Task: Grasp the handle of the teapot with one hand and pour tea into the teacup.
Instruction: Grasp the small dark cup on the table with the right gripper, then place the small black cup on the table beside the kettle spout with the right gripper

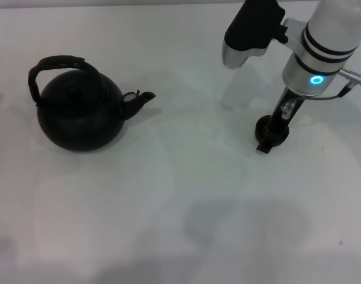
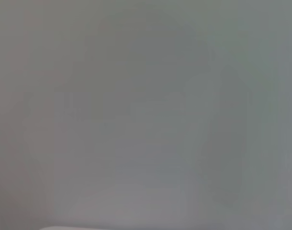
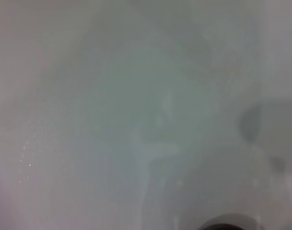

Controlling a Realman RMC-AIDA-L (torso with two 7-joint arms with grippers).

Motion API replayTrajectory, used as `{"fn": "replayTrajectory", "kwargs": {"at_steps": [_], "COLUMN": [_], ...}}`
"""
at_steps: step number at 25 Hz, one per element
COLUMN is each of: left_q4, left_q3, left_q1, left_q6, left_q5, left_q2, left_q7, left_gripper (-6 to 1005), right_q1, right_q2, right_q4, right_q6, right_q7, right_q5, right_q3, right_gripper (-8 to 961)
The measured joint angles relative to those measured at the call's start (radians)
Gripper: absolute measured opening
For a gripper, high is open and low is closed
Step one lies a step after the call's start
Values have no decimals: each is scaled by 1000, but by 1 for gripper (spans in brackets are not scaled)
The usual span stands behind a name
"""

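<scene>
The teapot [image 1: 80,118] stands on the white table at the left, a round matte-black pot with its spout [image 1: 142,99] pointing right. Its handle [image 1: 57,66] arches over the top, upright and free. My right gripper [image 1: 269,137] reaches down at the right of the table, right at the teacup [image 1: 265,126], a tiny black cup on the table. The gripper's dark parts overlap the cup. A dark curved rim [image 3: 227,223] shows at the edge of the right wrist view. My left gripper is out of view; the left wrist view shows only bare surface.
The white table [image 1: 186,195] is all that lies between the teapot and the teacup. The right arm's white and black body [image 1: 316,53] hangs over the back right of the table.
</scene>
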Motion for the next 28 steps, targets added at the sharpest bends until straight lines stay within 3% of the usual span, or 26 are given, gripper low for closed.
{"fn": "replayTrajectory", "kwargs": {"at_steps": [6, 12, 16, 28], "left_q4": [0, 0, 0, 3], "left_q3": [0, 0, 0, 8], "left_q1": [0, -2, -2, -6], "left_q6": [0, 0, 0, 2], "left_q5": [-2, -3, -3, 5], "left_q2": [0, 1, 2, 0], "left_q7": [0, 0, 0, 0], "left_gripper": [888, 887, 887, 887], "right_q1": [7, 29, 64, 242], "right_q2": [-1, 1, 7, 8], "right_q4": [-6, -12, -20, -4], "right_q6": [-18, -26, -13, 112], "right_q7": [0, 0, 0, 1], "right_q5": [-9, -6, 19, 270], "right_q3": [0, 2, -7, -276], "right_gripper": [817, 723, 726, 733]}}
